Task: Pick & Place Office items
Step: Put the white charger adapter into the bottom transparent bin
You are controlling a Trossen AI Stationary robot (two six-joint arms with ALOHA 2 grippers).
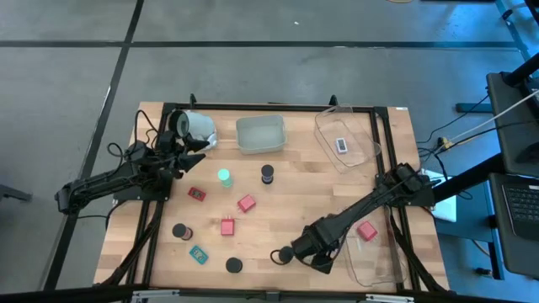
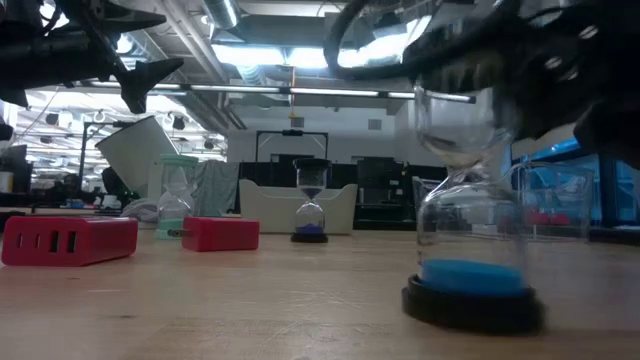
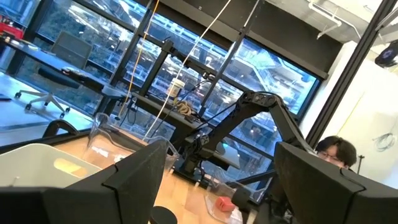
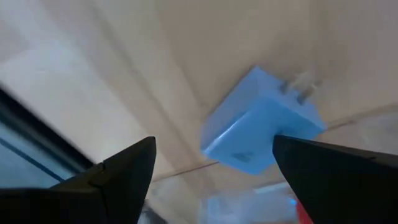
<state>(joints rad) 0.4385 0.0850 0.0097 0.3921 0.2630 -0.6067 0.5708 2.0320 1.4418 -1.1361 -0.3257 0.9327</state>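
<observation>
You are looking down on a wooden table (image 1: pixel 278 210) with 2 dark arms. Your right gripper (image 1: pixel 282 255) sits low near the front edge, its fingers spread wide with nothing between them. Its wrist view shows a pale blue charger block (image 4: pixel 261 121) with metal prongs lying on the wood just ahead of the open fingers, not touched. Your left gripper (image 1: pixel 195 145) hangs at the back left beside a tipped white cup (image 1: pixel 196 125), fingers apart and empty.

The office items lie scattered across the middle: 3 red blocks (image 1: pixel 245 203), a green-glowing sand timer (image 1: pixel 224 177), a black-capped timer (image 1: pixel 267 173), a teal rectangle (image 1: pixel 199 254) and a black cap (image 1: pixel 233 265). Another red block (image 1: pixel 366 230) rests in the clear tray (image 1: pixel 381 268) at front right. A grey tray (image 1: pixel 260 135) and a second clear tray (image 1: pixel 358 156) stand at the back.
</observation>
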